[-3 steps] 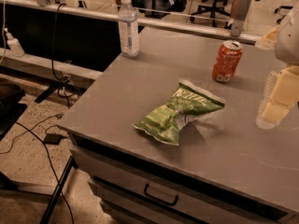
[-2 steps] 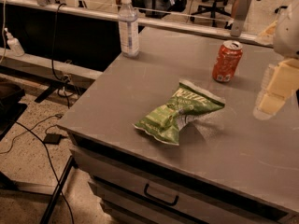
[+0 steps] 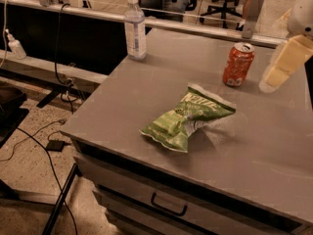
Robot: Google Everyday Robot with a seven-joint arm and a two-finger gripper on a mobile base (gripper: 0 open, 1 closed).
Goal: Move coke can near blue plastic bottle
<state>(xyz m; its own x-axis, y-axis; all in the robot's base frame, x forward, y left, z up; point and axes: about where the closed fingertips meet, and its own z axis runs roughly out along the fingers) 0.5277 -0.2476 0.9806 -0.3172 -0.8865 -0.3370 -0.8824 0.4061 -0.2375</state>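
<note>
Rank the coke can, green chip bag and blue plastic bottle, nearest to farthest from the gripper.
The gripper hangs over the table, at the right side.
1. coke can, just to its left.
2. green chip bag, in the middle.
3. blue plastic bottle, back left corner.

The one camera looks down at the table (image 3: 146,94) from its near side at middling range, facing the far edge (bottle (image 3: 135,27) upper left, can (image 3: 238,64) upper right). The gripper (image 3: 270,83) shows at the right border.
</note>
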